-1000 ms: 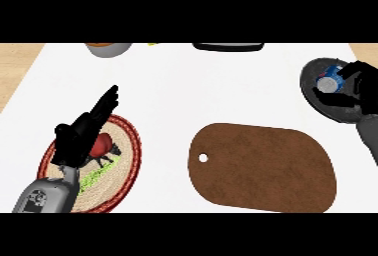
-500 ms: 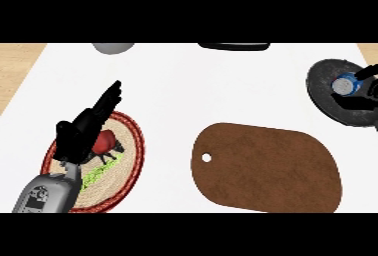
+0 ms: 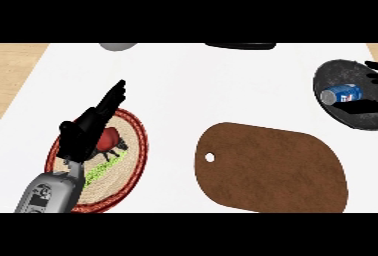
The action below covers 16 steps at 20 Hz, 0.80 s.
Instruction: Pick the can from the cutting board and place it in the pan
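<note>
One blue can (image 3: 341, 95) lies on its side inside the one dark pan (image 3: 336, 75) at about three o'clock, near the white desk's (image 3: 192, 85) right edge. One brown cutting board (image 3: 273, 170) sits bare at about five o'clock. The left robot hand (image 3: 92, 125), fingers straight and holding nothing, hovers over one woven round plate (image 3: 129, 150) at eight o'clock. The right robot hand (image 3: 369, 75) barely shows beside the can; I cannot tell its fingers' state.
</note>
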Available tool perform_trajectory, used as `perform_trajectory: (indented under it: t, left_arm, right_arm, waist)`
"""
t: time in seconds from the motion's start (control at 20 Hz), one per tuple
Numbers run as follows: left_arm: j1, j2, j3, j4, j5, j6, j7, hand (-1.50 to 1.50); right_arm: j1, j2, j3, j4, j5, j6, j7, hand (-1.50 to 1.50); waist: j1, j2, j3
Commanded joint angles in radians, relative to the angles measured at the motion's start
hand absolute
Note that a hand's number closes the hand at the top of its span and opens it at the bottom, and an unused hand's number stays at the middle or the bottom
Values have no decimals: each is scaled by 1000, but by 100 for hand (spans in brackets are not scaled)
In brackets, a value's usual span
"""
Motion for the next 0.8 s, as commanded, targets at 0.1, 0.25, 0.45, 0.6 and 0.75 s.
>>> perform_trajectory:
  t: [0.1, 0.25, 0.45, 0.6, 0.75]
  left_arm:
    - [15, -10, -8, -14, -1, 1, -6, 0]
    - [-14, -17, 5, 4, 2, 11, 5, 0]
    - [9, 15, 28, -13, 9, -2, 9, 0]
    - [15, 0, 27, 15, -2, 12, -10, 0]
    - [49, 7, 22, 8, -19, 13, -43, 0]
  right_arm:
    - [-29, 3, -152, -44, -153, 64, -106, -150]
    - [-9, -1, -221, -50, -224, 130, -176, -150]
    - [46, -54, -291, -31, -298, 308, -240, -150]
    - [86, -76, -309, -25, -317, 412, -295, -150]
    - [158, -105, -320, -19, -329, 524, -370, -150]
  waist:
    - [1, -2, 4]
    - [-15, 2, 4]
    - [-23, -5, 3]
    - [-33, -6, 1]
    - [-39, -11, 0]
